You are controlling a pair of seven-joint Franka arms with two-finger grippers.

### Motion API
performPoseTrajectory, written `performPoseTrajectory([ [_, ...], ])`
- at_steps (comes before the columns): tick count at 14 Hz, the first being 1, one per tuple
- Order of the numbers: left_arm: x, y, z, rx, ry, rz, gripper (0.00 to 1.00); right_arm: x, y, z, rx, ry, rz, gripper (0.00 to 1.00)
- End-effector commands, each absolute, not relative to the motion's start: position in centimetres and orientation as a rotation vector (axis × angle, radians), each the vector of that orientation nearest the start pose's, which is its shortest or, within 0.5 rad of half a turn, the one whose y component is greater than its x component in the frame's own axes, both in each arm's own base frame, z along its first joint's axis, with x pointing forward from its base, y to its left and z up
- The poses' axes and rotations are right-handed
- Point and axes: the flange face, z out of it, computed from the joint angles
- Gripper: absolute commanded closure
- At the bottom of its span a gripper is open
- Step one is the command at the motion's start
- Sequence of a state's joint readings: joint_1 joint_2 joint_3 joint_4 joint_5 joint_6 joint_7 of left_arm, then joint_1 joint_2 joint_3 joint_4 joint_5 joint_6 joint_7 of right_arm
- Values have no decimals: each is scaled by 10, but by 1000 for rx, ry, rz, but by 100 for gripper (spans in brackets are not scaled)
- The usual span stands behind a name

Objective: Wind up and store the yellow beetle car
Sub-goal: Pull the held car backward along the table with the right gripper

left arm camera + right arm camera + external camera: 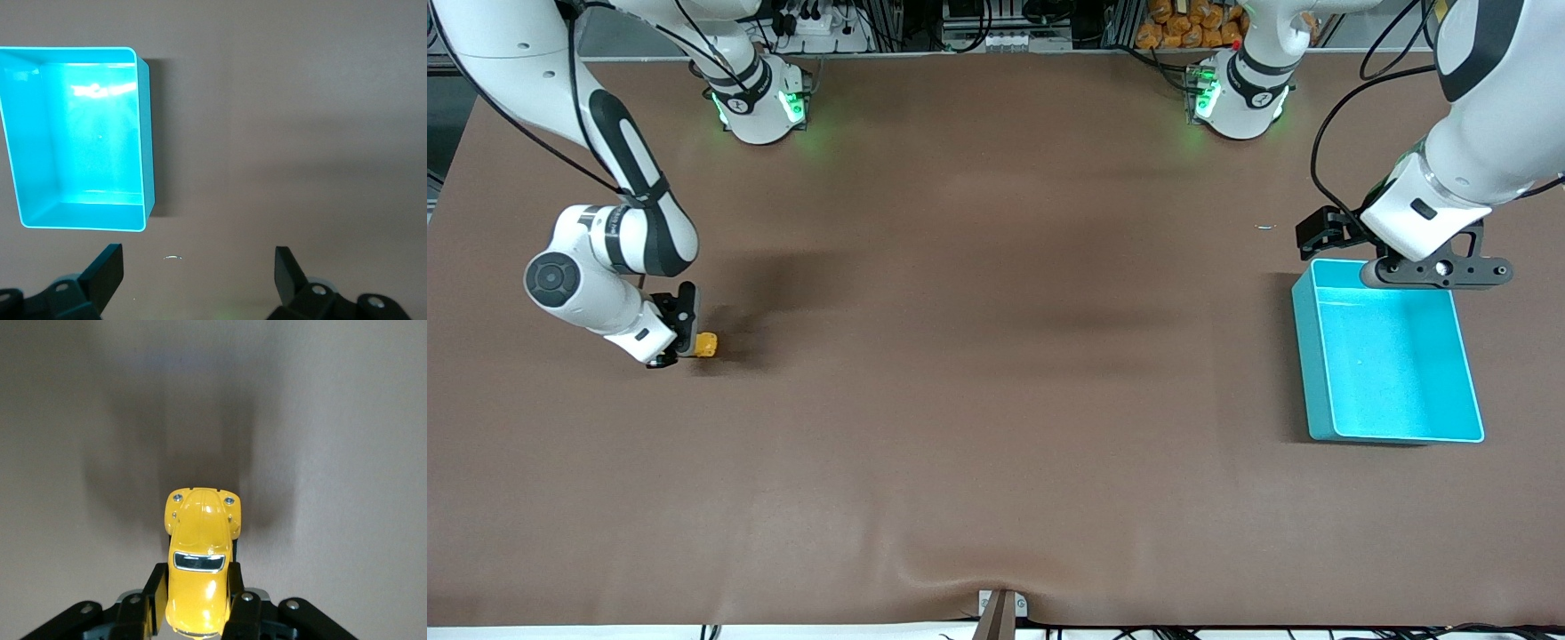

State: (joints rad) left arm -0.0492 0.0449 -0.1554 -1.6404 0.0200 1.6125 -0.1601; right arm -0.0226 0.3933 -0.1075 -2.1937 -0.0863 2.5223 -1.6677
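Right hand [197, 600] pinching yellow beetle car [199, 553] low over worktop [996, 356]. Left hand [199, 273] spread wide, hanging beside turquoise bin [1316, 356], roughly bin's 11 o'clock corner.

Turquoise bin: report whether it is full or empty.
Empty. The turquoise bin shows only bare floor inside; the yellow beetle car sits between the right gripper fingers.

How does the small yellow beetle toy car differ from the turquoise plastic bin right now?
The small yellow beetle toy car is tiny and rounded, while the turquoise plastic bin is far larger, rectangular and open-topped. The car sits gripped between the right gripper's fingers at the right arm's end of the table; the bin stands free and empty at the left arm's end, with the open left gripper hovering by its edge. Both are glossy.
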Motion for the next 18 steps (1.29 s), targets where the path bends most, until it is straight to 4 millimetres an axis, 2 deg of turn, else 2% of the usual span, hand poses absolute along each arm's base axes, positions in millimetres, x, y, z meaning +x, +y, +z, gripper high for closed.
performPoseTrajectory([
  [1, 557, -114, 573, -3100, 54, 96, 0, 548, -101, 158, 2148, 2296, -207, 78],
  [9, 557, -114, 572, -3099, 54, 98, 0, 542, -154, 153, 2202, 2257, -210, 75],
  [15, 557, -114, 572, -3099, 21, 97, 0, 541, -180, 146, 2196, 2268, -211, 75],
  [18, 557, -114, 572, -3099, -1, 97, 0, 541, -186, 148, 2198, 2266, -210, 73],
])
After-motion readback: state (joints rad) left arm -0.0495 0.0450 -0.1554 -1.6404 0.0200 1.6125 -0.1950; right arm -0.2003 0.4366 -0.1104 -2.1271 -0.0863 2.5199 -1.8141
